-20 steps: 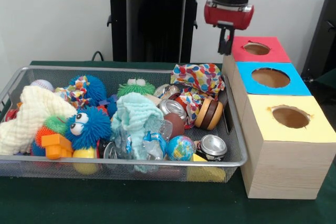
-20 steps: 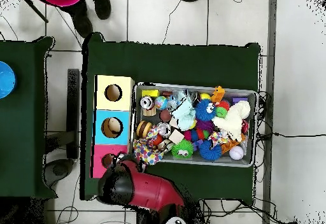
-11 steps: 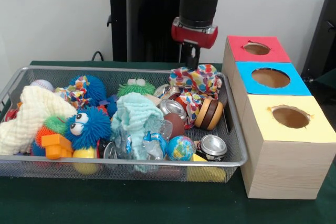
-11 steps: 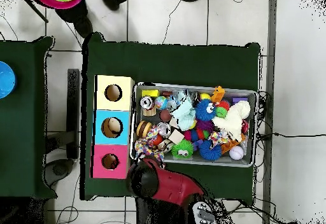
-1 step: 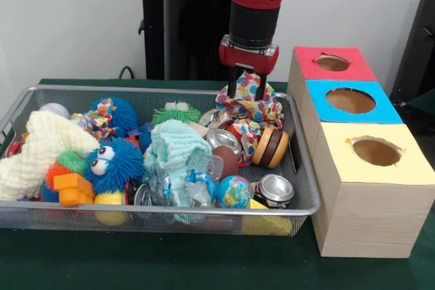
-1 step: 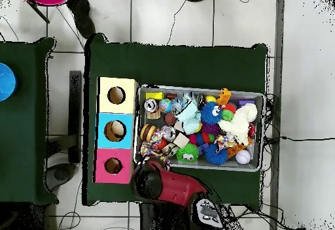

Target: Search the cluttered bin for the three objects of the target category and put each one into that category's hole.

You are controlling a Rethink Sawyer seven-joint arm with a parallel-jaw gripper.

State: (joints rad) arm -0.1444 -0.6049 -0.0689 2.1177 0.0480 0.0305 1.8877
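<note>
A wire mesh bin (image 5: 156, 210) holds a jumble of toys, cans and cloths. My gripper (image 5: 247, 88) is down at the bin's far right corner. Its fingers pinch a polka-dot cloth (image 5: 255, 103), which bunches up into a peak between them. A pale teal cloth (image 5: 178, 151) lies mid-bin and a cream cloth (image 5: 37, 151) at the left end. To the right stands a wooden box with a red hole (image 5: 332, 63), a blue hole (image 5: 350, 100) and a yellow hole (image 5: 376, 151). In the overhead view the red arm (image 6: 157, 183) hides the gripper, and only an edge of the polka-dot cloth (image 6: 152, 150) shows.
Fuzzy blue (image 5: 112, 162) and green (image 5: 176, 112) toys, a globe ball (image 5: 234, 191), crushed cans (image 5: 274, 189), a brown striped disc (image 5: 270, 146) and a baseball (image 5: 54, 109) crowd the bin. The box (image 6: 116, 131) touches the bin's side. A black stand rises behind.
The gripper swung from above the red hole leftward over the bin, then dropped onto the polka-dot cloth. The cloth now stands pulled up into a peak.
</note>
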